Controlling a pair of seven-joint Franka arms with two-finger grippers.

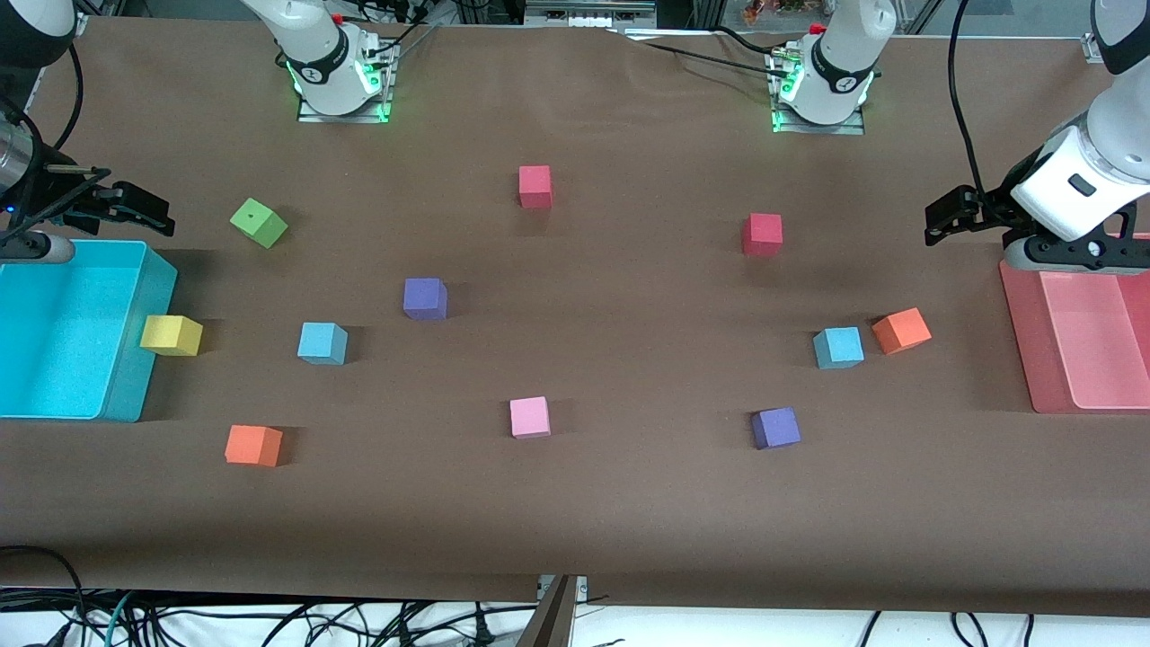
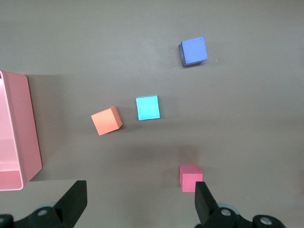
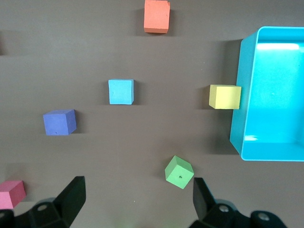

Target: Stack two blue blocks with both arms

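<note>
On the brown bench (image 1: 575, 521), nearest the front camera lie an orange cube (image 1: 252, 445), a pink cube (image 1: 530, 417) and a purple cube (image 1: 775, 428). Farther back sit the two task pieces, both small, matte sky-blue foam cubes with crisp edges: one blue block (image 1: 322, 343) toward the right arm's end, near a yellow cube (image 1: 171, 335) that touches the turquoise bin (image 1: 126, 395); the other blue block (image 1: 837, 348) toward the left arm's end, just beside a second orange cube (image 1: 901, 331), apart from it. The blocks lie well apart, unstacked. The right pincer (image 1: 135, 208) hangs wide open, empty, over the bin's farther edge. The left pincer (image 1: 952, 216) hangs wide open, empty, near the pink tray (image 1: 1020, 359).
</note>
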